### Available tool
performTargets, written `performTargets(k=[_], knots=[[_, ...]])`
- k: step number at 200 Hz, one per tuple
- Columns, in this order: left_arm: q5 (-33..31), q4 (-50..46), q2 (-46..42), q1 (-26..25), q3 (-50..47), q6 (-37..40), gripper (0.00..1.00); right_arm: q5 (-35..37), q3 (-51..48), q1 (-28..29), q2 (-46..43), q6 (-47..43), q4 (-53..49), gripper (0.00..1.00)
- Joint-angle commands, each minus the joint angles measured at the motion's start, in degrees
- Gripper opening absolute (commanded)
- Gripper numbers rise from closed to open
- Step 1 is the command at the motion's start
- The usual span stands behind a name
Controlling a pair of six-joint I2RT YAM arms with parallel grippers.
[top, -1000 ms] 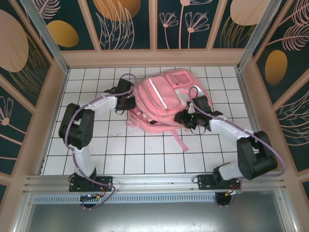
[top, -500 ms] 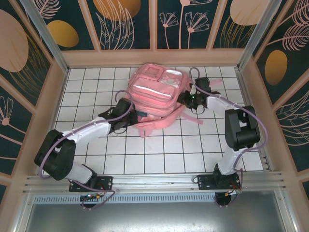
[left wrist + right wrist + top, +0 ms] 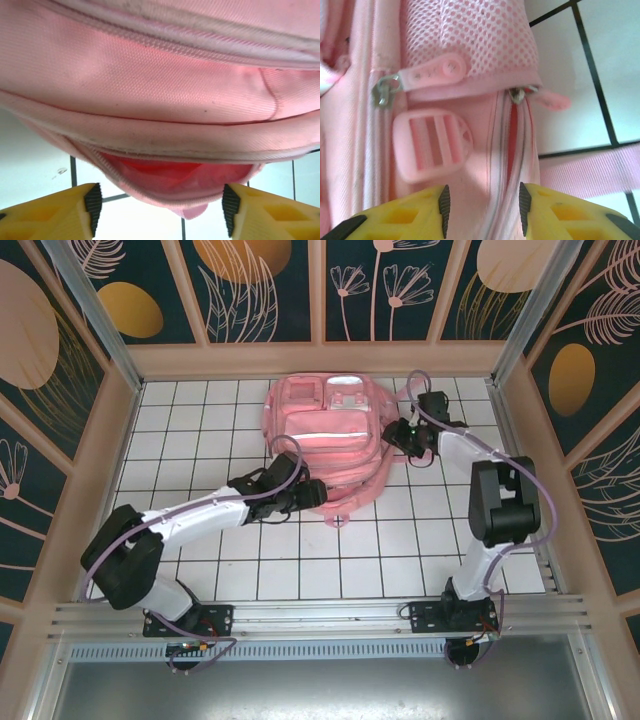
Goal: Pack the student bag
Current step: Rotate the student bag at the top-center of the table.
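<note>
The pink student bag (image 3: 325,425) lies front-up at the back middle of the tiled table, its pale stripe across it. My left gripper (image 3: 312,492) is at the bag's near edge, open. In the left wrist view its black pads (image 3: 93,207) stand wide apart on either side of the bag's gaping zip mouth (image 3: 175,172), which shows a red inside. My right gripper (image 3: 396,434) is at the bag's right side. In the right wrist view it (image 3: 483,212) is partly open over the bag's fabric beside a partly open zip (image 3: 514,135), near a pink buckle (image 3: 432,145).
Pink straps (image 3: 350,502) trail from the bag's right side onto the white tiles (image 3: 400,560). Wooden frame walls close in the table on the left, back and right. A metal rail (image 3: 320,615) runs along the front edge by the arm bases.
The bag has slid toward the back wall and turned, with the right gripper on its right side. The left gripper has moved from the bag's left side round to its near edge.
</note>
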Motion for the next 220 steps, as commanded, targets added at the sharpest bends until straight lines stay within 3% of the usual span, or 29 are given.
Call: performTargets(k=[1, 21, 40, 59, 107, 140, 179, 205, 220], knots=[[-2.5, -8.3, -5.1, 0.2, 3.1, 1.9, 0.71, 2.4, -4.1, 0.1, -8.4, 1.5, 0.8, 0.46], [-5.1, -14.0, -7.3, 0.9, 7.3, 4.2, 0.76, 3.2, -8.1, 0.6, -13.9, 2.9, 0.2, 0.51], [-1.2, -16.6, -6.9, 4.8, 11.2, 7.3, 0.76, 3.0, -11.1, 1.9, -18.7, 3.5, -1.0, 0.56], [-1.4, -18.0, -4.9, 9.0, 15.3, 10.7, 0.75, 3.3, -13.7, 4.1, -22.5, 4.9, -2.5, 0.57], [0.5, -13.9, 6.1, 20.3, 23.6, 17.3, 0.72, 5.0, -19.5, 15.6, -29.7, 14.3, 1.9, 0.56], [5.7, -8.7, 17.1, 27.7, 28.7, 18.3, 0.72, 5.7, -20.8, 23.0, -27.8, 20.0, 6.5, 0.61], [11.0, -5.8, 29.0, 31.7, 36.9, 19.4, 0.74, 6.2, -20.6, 27.7, -22.8, 24.5, 12.1, 0.64], [13.5, -5.0, 34.8, 32.3, 40.3, 19.5, 0.68, 7.3, -20.2, 27.9, -19.5, 26.8, 13.4, 0.64], [15.3, -3.1, 35.9, 32.3, 39.4, 18.7, 0.54, 9.0, -19.9, 27.9, -17.9, 27.8, 13.4, 0.62]])
